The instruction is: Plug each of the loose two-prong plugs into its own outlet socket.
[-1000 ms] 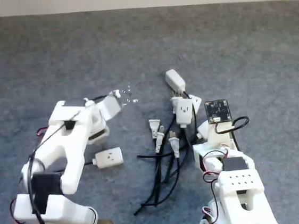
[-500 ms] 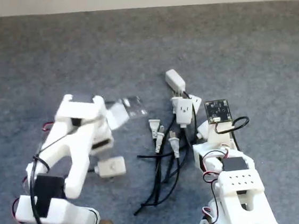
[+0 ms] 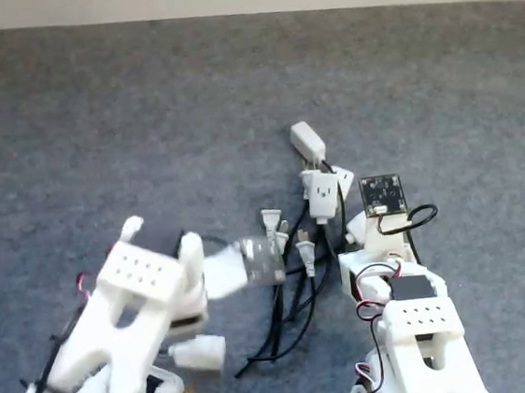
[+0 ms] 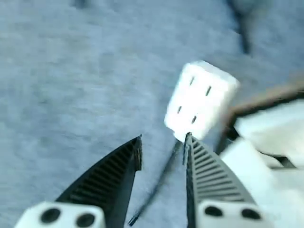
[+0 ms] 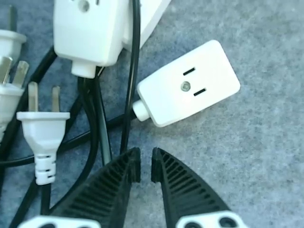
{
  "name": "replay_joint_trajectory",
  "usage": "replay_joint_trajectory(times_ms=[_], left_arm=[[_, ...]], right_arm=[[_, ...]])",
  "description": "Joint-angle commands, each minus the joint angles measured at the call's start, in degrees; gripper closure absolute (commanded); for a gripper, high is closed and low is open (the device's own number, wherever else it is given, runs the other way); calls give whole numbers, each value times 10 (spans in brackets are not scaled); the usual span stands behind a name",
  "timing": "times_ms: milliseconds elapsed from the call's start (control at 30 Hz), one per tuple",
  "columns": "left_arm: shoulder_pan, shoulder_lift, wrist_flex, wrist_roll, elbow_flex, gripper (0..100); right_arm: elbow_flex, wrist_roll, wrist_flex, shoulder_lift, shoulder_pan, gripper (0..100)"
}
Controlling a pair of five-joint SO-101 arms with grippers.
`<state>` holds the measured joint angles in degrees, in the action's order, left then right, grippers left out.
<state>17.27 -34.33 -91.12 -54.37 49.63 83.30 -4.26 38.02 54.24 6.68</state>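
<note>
Your left tool (image 4: 162, 145) stands partly open with nothing between its fingers. Just past one fingertip lies a white socket block (image 4: 202, 99) on the grey worktop (image 4: 71, 71), its slotted face turned up towards the wrist camera. The fingertip sits right at the block's edge, but you cannot tell whether it touches.

From above, your left arm (image 3: 134, 313) stands at the near left, its tool pointing towards the tangle of black cords (image 3: 284, 316) in the middle of the worktop. A white socket (image 3: 199, 351) lies close beside that arm. Whether it is the same block the wrist camera sees, you cannot tell.

Your right tool (image 5: 145, 159) is almost closed, with only a thin gap between the fingers, and it holds nothing. It hangs over bare worktop just short of a single socket (image 5: 190, 88), which lies flat, face up, with its cord end towards the black cords. Beside that one, a larger socket (image 5: 88, 31) lies partly over the cords.

A loose two-prong plug (image 5: 42, 126) lies near the right tool with its prongs pointing away from it, apart from every socket. Another plug (image 5: 7, 97) lies just beside it, also not plugged in.
</note>
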Motion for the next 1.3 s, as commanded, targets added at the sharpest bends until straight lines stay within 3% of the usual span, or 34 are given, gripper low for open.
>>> replay_joint_trajectory(times_ms=[0, 200, 433, 667, 933, 1000, 1167, 1267], left_arm=[[28, -105, -52, 5, 44, 834], [21, -143, -28, 4, 47, 832], [99, -143, -19, -28, 79, 758], [163, -143, 55, -25, 151, 748], [162, -142, 145, -26, 229, 752], [161, -142, 156, -27, 234, 780], [160, -143, 156, -38, 217, 977], [121, -143, 155, -40, 196, 991]], right_arm=[[-5, 2, -9, 0, 4, 942], [-5, 2, -9, 0, 4, 942], [-5, 2, -9, 0, 3, 942], [-5, 2, -9, 0, 3, 942], [-6, 2, -9, 0, 3, 942], [-6, 2, -9, 0, 3, 942], [-5, 2, -9, 0, 3, 942], [-5, 2, -9, 0, 3, 942]])
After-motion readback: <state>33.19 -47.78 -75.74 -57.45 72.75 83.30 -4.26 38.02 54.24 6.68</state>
